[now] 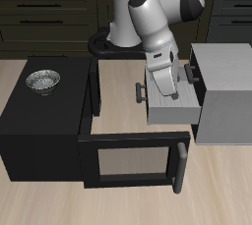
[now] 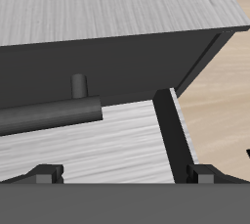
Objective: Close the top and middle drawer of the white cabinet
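Observation:
The white cabinet point(image 1: 226, 91) stands beside the black box. One light-grey drawer point(image 1: 169, 111) is pulled far out of it, with its dark bar handle point(image 1: 141, 91) on the front. Above it, the top drawer's front point(image 2: 107, 62) sits about flush with the cabinet, and its dark bar handle point(image 2: 49, 115) overhangs the open drawer's pale floor point(image 2: 98, 145). My gripper point(image 1: 170, 95) hangs just above the open drawer's inside, close to the cabinet front. It is open and empty, and its fingertips point(image 2: 44, 174) are spread wide.
A black box point(image 1: 39, 121) stands beside the cabinet, with a metal bowl point(image 1: 42, 80) on its top. Its black hinged door with a window point(image 1: 128, 160) swings open towards the table's front edge, just ahead of the pulled-out drawer.

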